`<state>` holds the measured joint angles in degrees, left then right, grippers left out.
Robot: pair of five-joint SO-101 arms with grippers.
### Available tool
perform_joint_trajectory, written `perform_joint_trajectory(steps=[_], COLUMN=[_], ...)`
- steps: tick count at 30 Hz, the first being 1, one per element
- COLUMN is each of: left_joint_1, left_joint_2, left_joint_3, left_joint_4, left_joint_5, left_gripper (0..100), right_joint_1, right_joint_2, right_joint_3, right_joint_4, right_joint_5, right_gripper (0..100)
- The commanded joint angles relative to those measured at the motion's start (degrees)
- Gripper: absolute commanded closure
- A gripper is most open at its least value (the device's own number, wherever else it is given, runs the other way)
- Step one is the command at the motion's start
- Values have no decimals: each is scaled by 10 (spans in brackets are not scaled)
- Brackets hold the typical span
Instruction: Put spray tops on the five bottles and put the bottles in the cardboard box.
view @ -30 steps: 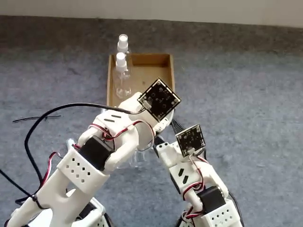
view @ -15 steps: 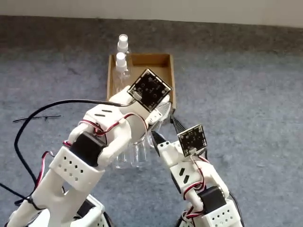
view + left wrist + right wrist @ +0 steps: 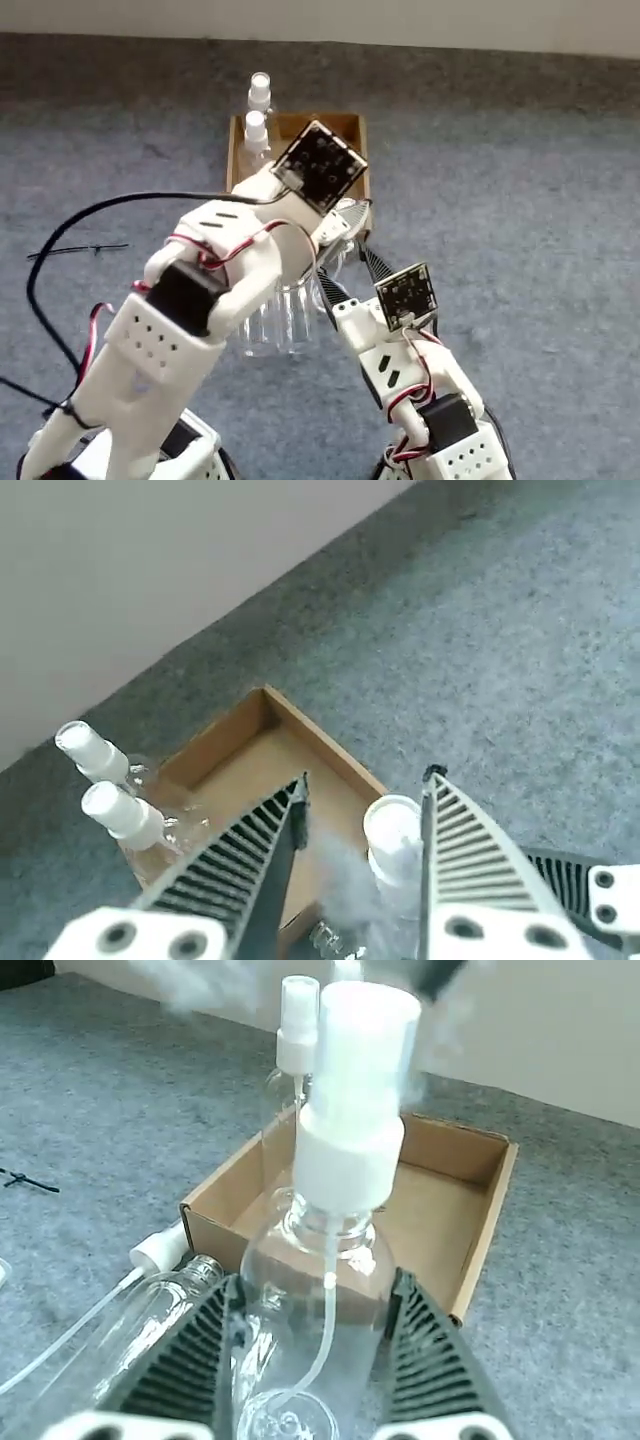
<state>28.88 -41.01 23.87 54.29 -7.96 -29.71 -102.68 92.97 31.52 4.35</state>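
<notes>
Currently the right gripper is clamped on the clear round-shouldered bottle, its black ribbed jaws pressed to either side of the body below the shoulder. The bottle stands upright, with a white plastic spray top on the neck and its dip tube curling down inside. The left gripper stands over it with its jaws apart, one on each side of the spray top. The cap sits close against one jaw; contact cannot be confirmed.

Handling, as judged: the bottle looks empty, light, rigid and smooth-walled, so it is liable to twist or slip in a slack hold. The grip on the body is the sound one. The spray top is small and stiff and is best taken across the collar, not the nozzle head.

The held bottle is just short of the shallow brown cardboard box, near its front wall. Two capped bottles stand at the box's far corner. Another clear bottle lies on its side on the grey carpet beside the right gripper, with a loose spray top next to it.
</notes>
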Motion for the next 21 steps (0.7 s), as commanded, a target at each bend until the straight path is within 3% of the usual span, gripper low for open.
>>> perform_joint_trajectory(steps=[1, 7, 21], left_joint_1=[-15, -51, -21], left_joint_2=[40, 76, 85], left_joint_3=[-19, -15, -64], left_joint_4=[2, 3, -11], left_joint_5=[-2, -3, -3], left_gripper=[822, 822, 822], right_joint_1=[7, 7, 6], right_joint_2=[-1, -1, -1], right_joint_3=[-11, -11, -10], right_joint_4=[-1, -1, -1], right_joint_5=[3, 4, 4], right_gripper=[995, 995, 995])
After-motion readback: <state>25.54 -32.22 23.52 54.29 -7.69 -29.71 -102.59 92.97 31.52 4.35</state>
